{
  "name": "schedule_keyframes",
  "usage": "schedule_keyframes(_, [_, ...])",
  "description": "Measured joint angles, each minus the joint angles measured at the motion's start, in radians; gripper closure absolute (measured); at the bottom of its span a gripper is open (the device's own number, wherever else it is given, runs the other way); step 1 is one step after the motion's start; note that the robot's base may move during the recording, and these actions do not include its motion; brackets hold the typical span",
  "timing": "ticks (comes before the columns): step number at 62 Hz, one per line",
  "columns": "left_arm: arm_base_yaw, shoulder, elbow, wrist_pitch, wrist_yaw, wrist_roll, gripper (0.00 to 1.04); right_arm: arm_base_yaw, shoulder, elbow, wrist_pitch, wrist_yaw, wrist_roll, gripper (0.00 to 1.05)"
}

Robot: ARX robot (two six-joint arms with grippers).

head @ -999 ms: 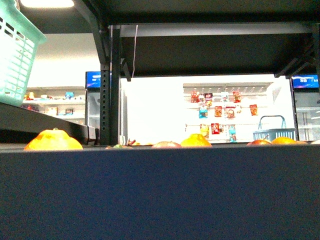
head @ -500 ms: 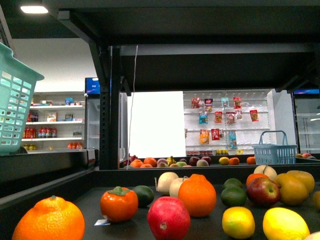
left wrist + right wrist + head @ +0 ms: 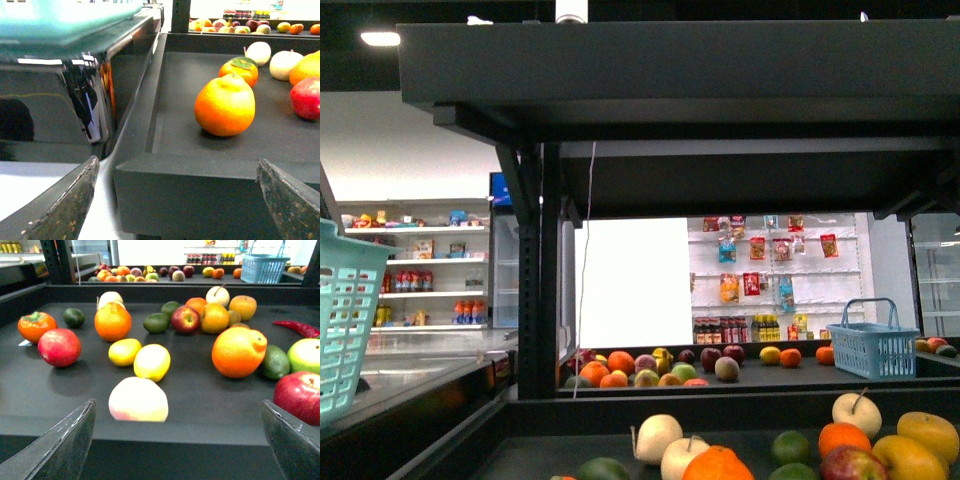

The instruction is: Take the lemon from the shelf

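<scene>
Lemon (image 3: 151, 361) mid-tray on black shelf (image 3: 60, 390), near wide-spread right gripper (image 3: 177, 407); left gripper (image 3: 177, 161) likewise spread.

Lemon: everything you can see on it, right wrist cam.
The lemon is a plain pale-yellow, smooth-skinned oval, whole, with no stem or blemish visible. It lies on its side on the dark flat tray of the shelf, casting a soft shadow. A deeper-yellow fruit sits right against it, contact unclear; a pale round fruit lies apart, nearer the camera. The open right gripper isn't touching it. The front view doesn't show it.
</scene>
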Motion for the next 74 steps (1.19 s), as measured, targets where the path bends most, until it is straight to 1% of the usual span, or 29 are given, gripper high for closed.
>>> schedule_keyframes(74, [0.0,0.0,0.0,0.0,0.0,0.0,0.08,0.0,0.0,0.0,0.0,-0.002,0.0,0.07])
